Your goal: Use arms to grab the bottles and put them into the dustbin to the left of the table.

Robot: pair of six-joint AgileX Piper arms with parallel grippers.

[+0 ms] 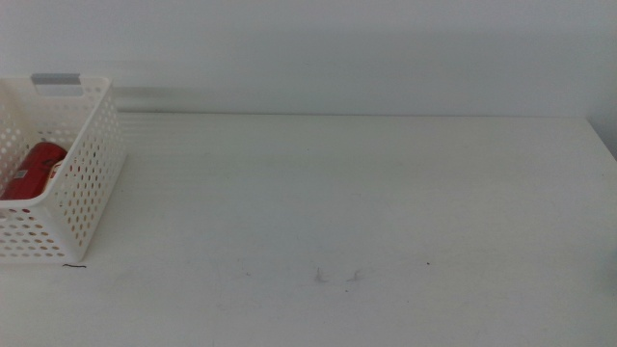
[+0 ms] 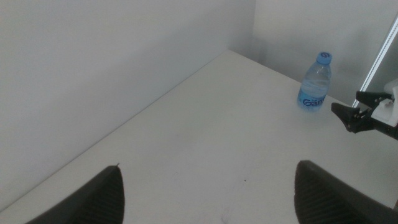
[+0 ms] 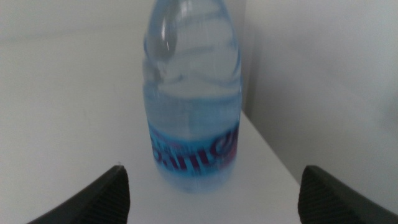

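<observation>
From the middle view, the white dustbin (image 1: 89, 169) stood at the tabletop's (image 1: 366, 202) left edge with a red can (image 1: 31, 171) lying inside; neither arm nor the water bottle showed there. The left wrist view found the left gripper (image 2: 208, 196) empty with jaws wide apart, and the bottle (image 2: 314, 82) upright far across, the right gripper (image 2: 357, 115) just beside it. In the right wrist view, the right gripper (image 3: 211, 199) hung wide open before the bottle (image 3: 193, 93), blurred, cap cut off; it looked nearly full, heavy, smooth and slightly yielding, best gripped at the label.
</observation>
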